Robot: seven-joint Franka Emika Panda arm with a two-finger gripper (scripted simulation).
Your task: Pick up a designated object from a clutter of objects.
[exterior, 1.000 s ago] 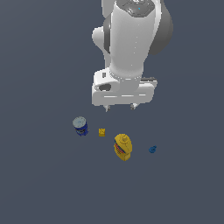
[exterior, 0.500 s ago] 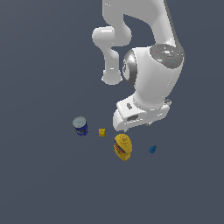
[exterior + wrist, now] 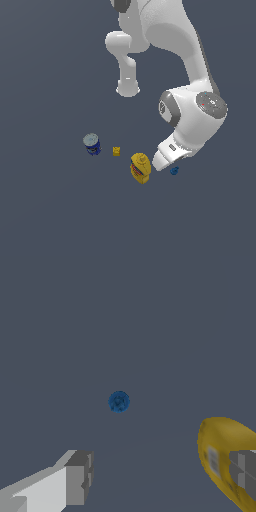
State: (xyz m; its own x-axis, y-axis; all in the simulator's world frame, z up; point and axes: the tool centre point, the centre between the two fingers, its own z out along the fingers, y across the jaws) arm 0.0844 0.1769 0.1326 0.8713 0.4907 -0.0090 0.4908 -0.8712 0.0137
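Presently the white Panda arm's gripper [image 3: 159, 476] hangs low over the dark grey floor [image 3: 50, 210], tilted toward the tiny solid-blue piece with a round base and narrow stem [image 3: 174, 171]. That piece stands on the floor just beside the gripper housing in the exterior view, at the exterior view's right end of the clutter.

From the wrist view the two grey fingertips [image 3: 80, 476] stand spread wide with nothing between them — jaws parted, empty. The blue piece [image 3: 119, 402] shows end-on as a small round disc, ahead of the gap and not yet inside it; the camera looks nearly straight down its stem.

The yellow mustard bottle [image 3: 140, 168] lies close by, and in the wrist view its body [image 3: 220, 456] sits right against one fingertip; contact cannot be told. Judgement: the wide opening is held to straddle the small target, but the bottle crowds that side, so the descent risks nudging it.

The blue can with a grey top [image 3: 92, 144] and the tiny yellow cube [image 3: 116, 151] stand well apart from the gripper, out of the way.
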